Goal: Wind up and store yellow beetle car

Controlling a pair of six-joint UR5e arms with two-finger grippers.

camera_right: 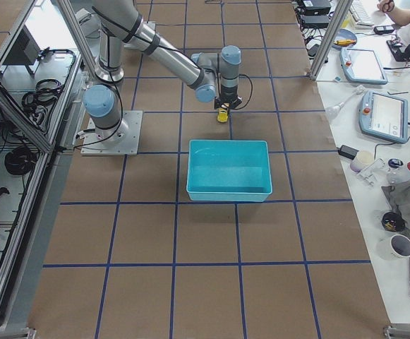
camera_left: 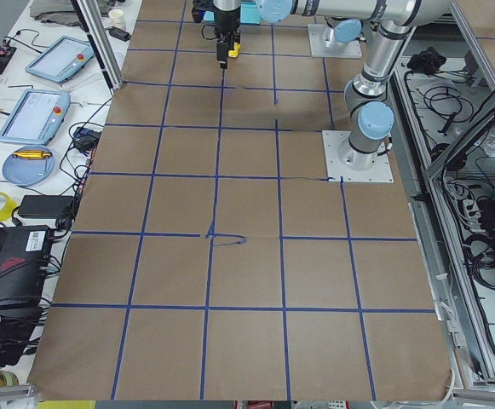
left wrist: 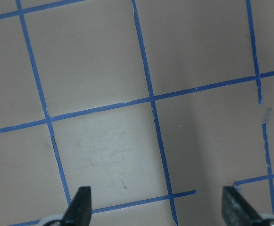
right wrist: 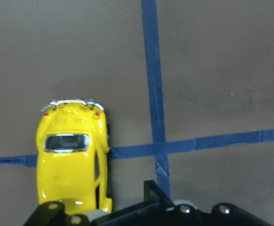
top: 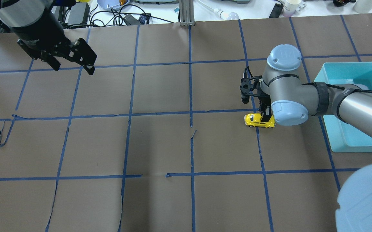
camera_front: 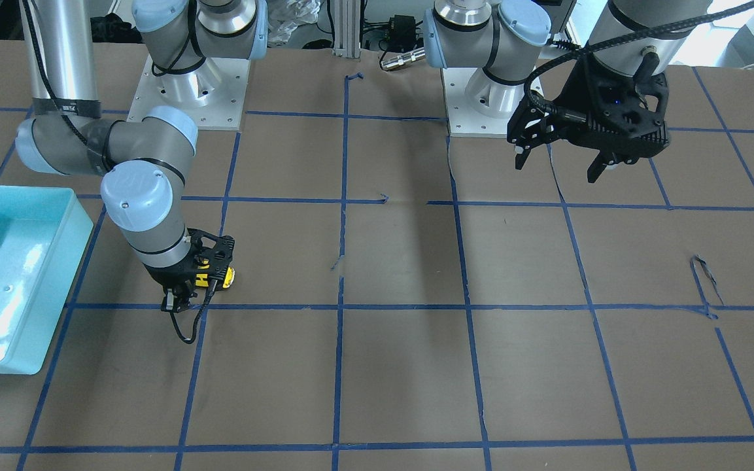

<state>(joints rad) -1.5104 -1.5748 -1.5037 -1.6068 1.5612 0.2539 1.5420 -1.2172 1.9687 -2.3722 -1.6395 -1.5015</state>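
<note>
Yellow beetle car (top: 256, 120): on table (top: 160, 145), long axis along blue tape line (top: 218, 111). Rear twd table centre, nose under right tool (top: 264, 112), twd teal bin (top: 340, 138). Right tool: nearly shut, empty. Left tool (top: 73, 69): fingers wide apart, above table.

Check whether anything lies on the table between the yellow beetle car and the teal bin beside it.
Nothing visible does. In the exterior right view only bare brown table lies between the yellow beetle car and the teal bin. The bin's own near wall rises on that side, so the car would probably have to go over it.
</note>
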